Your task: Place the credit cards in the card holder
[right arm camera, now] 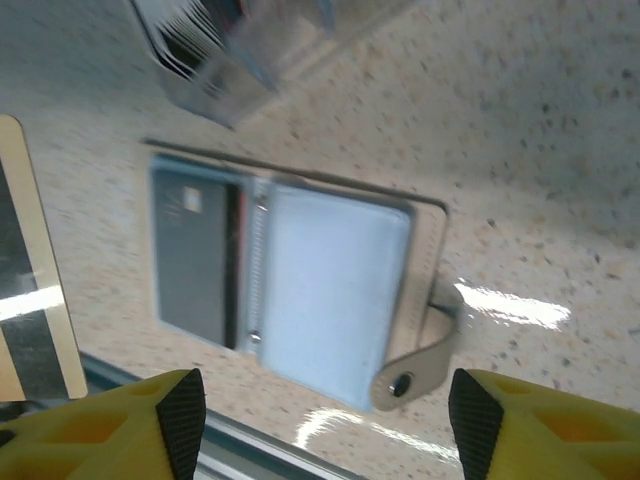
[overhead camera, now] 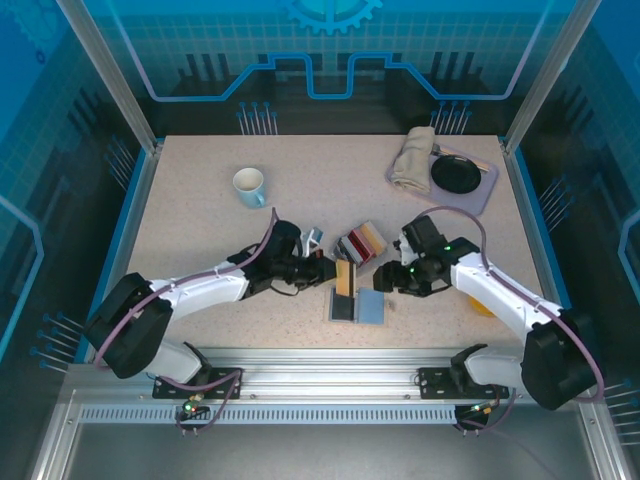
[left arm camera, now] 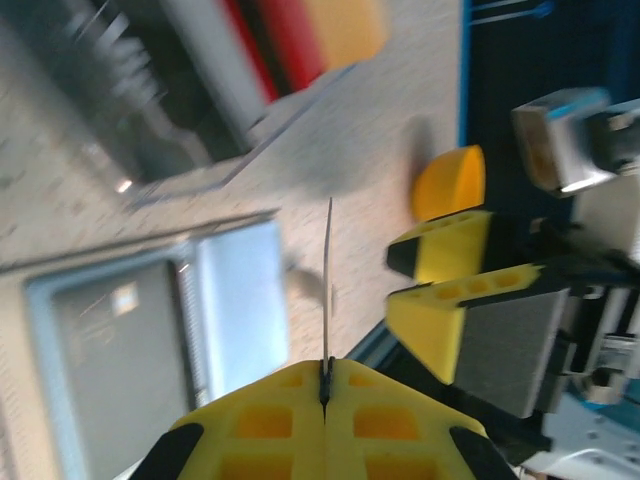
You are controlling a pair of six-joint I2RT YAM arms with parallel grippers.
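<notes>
The card holder [overhead camera: 357, 305] lies open on the table with a dark panel and a pale blue-grey panel, also seen under my right wrist [right arm camera: 290, 270] and blurred beside my left fingers [left arm camera: 150, 340]. My left gripper [overhead camera: 328, 270] is shut on a tan credit card [overhead camera: 343, 277] with a dark stripe, held tilted just above the holder's far side. That card shows edge-on as a thin line [left arm camera: 327, 280] and at the left edge [right arm camera: 30, 300]. More credit cards [overhead camera: 360, 243] stand fanned behind. My right gripper [overhead camera: 385, 281] hangs open over the holder [right arm camera: 325, 430], holding nothing.
A light blue mug [overhead camera: 249, 186] stands at the back left. At the back right a grey tray [overhead camera: 478, 195] carries a folded cloth [overhead camera: 413, 160] and a black dish [overhead camera: 457, 175]. An orange bowl [overhead camera: 481, 303] sits under my right forearm.
</notes>
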